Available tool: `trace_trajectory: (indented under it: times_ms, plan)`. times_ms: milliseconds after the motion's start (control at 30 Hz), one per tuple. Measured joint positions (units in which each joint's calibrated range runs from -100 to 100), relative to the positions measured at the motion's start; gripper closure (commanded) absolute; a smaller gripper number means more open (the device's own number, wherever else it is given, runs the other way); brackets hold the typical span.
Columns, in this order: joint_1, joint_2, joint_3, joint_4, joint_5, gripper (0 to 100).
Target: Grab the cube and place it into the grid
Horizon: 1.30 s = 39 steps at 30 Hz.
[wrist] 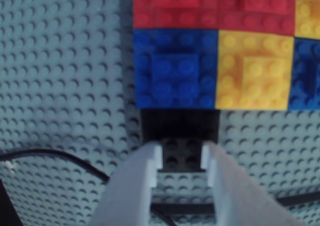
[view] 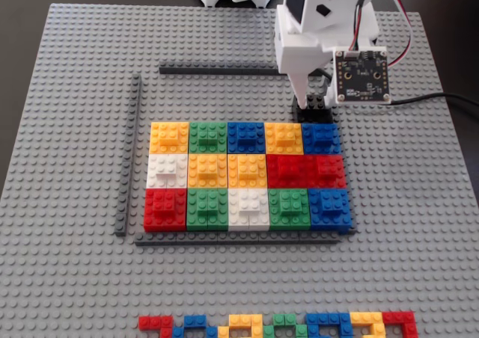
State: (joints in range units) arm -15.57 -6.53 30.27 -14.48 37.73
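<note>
White plastic gripper (wrist: 182,156) fingers straddle the raised top piece of the small black studded cube (wrist: 180,127), one pale fingertip (wrist: 154,156) on each flank, set narrow and seemingly touching its sides, though the soft focus of the wrist view makes actual contact hard to confirm. In the fixed view the gripper (view: 313,99) comes straight down onto the cube (view: 314,112), with a bare dark circuit board (view: 362,75) hanging just beside it on the right.

That cube sits on the large grey studded baseplate (view: 75,114), butted against the far edge of the grid (view: 247,175), a rectangle of glossy yellow, green, blue, red and white square bricks, each with a smaller raised square on top. In the wrist view the cube meets a blue brick (wrist: 175,68), beside a yellow brick (wrist: 255,71).

Thin dark-grey strips frame the grid: one long strip (view: 217,69) lies well apart on the far side, one (view: 129,151) stands off to the left in the fixed view, one (view: 239,238) hugs the near edge. Open studded plate spreads left and right of the grid. A row of mixed coloured bricks (view: 277,325) lines the bottom edge, and a black cable (wrist: 55,158) curves across the plate.
</note>
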Motion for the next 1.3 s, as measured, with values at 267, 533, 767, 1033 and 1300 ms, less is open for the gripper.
trace_trajectory:
  times_ms: [267, 533, 767, 1033, 1300]
  plan:
    - [-0.5, 0.1, 0.0, 0.0, -0.5, 92]
    - [-0.6, 0.1, 0.0, -0.1, -0.7, 87]
    - [-0.5, 0.1, 0.0, -0.4, -0.7, 82]
    - [-0.1, 0.3, -0.1, -1.0, -0.7, 80]
    - [0.3, 0.5, 0.4, -1.5, -0.7, 80]
